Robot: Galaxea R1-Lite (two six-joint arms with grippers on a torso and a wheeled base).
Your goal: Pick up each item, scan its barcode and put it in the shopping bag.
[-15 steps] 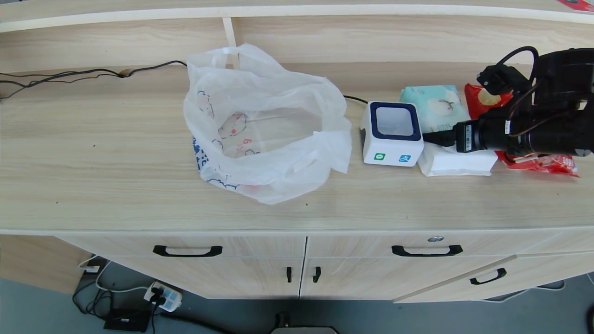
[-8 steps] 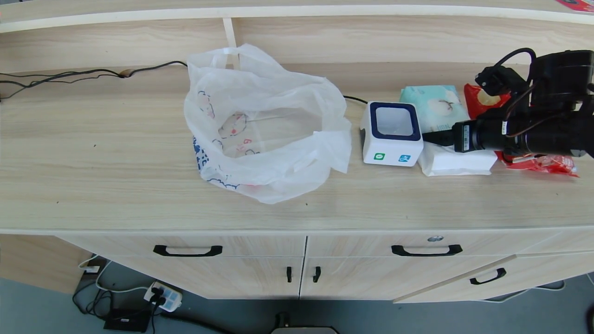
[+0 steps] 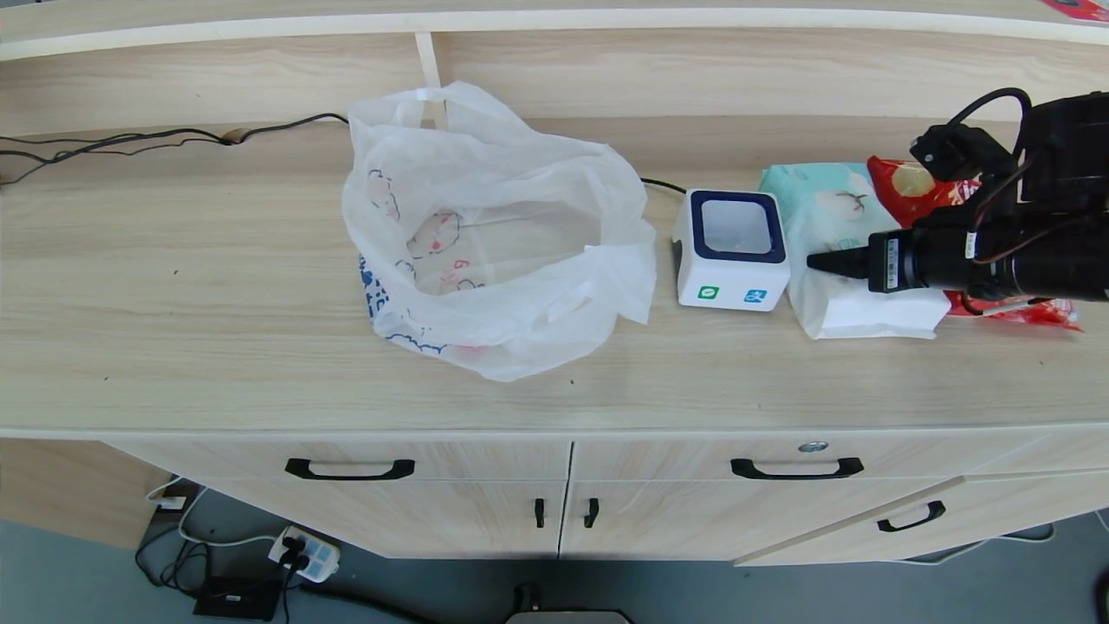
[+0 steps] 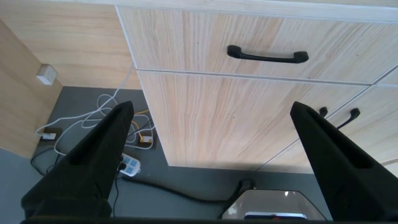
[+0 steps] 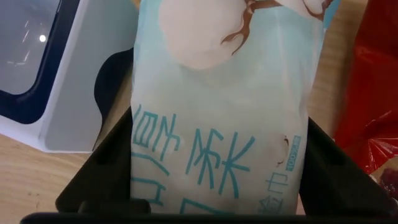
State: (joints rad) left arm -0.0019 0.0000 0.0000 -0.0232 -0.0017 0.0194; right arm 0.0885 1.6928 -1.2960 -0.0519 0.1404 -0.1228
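Tissue pack (image 3: 814, 201), soft plastic, pale teal with a white cotton-boll print. It sits on the light wooden counter (image 3: 217, 303), just right of the white cube scanner with a dark-blue-framed window (image 3: 732, 250).

Right gripper (image 3: 823, 260): the arm comes in low from the right, across the pack. In the wrist view the black fingers stand one on each long side of the pack and press against it, so it is pinched.

Left gripper (image 4: 211, 109): fingers spread wide with nothing between them, hanging below counter level in front of the cupboard fronts.

Step in hand, as I read it: the pick-up of the first item. The thin white translucent shopping bag (image 3: 494, 234) stands open to the left of the scanner, and I can make out no goods in it. A red crinkled packet (image 3: 905, 186) waits to the right of the pack.

Next move calls for:
- lifting the pack clear of the scanner's side;
- turning it until the barcode faces the scanner window;
- carrying it left over the bag's mouth.

The pack is soft and will likely sag, so the pinch needs to hold.

Hard to make out:
- No barcode shows on any visible face.
- The arm covers the pack's middle, so the white near end may be the same pack or a second one.
- The red packet is largely behind the arm.
- The bag's folds blur its inside.
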